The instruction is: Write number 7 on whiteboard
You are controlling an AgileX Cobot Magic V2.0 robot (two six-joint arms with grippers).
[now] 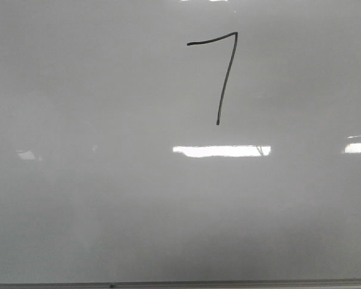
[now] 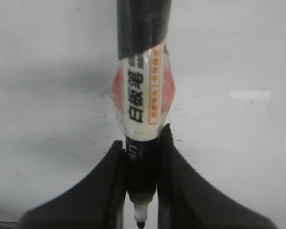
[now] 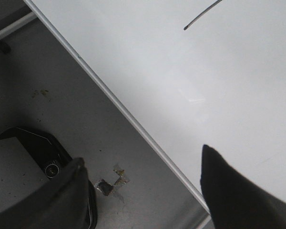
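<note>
- right wrist view: grey floor (image 3: pixel 71 109) below the board's edge, with a scuffed patch (image 3: pixel 112 181) and a dark base piece (image 3: pixel 35 143) with a small round metal part; nothing lies on the board.
- right gripper (image 3: pixel 148 191): fingers spread wide, holding nothing, one over the floor and one over the whiteboard (image 3: pixel 219 86), straddling its thin metal frame (image 3: pixel 124 112).
- left gripper (image 2: pixel 142 167): fingers pressed onto a marker (image 2: pixel 142 95), black barrel with a pale printed label, nib bare; whether the nib touches the board is hard to judge.
- front view: number 7 (image 1: pixel 224 72) sits in the whiteboard's (image 1: pixel 78 90) upper middle, no gripper near it.
- right wrist view: only the stroke's lower tail (image 3: pixel 200 16) shows, well apart from the fingers.
</note>
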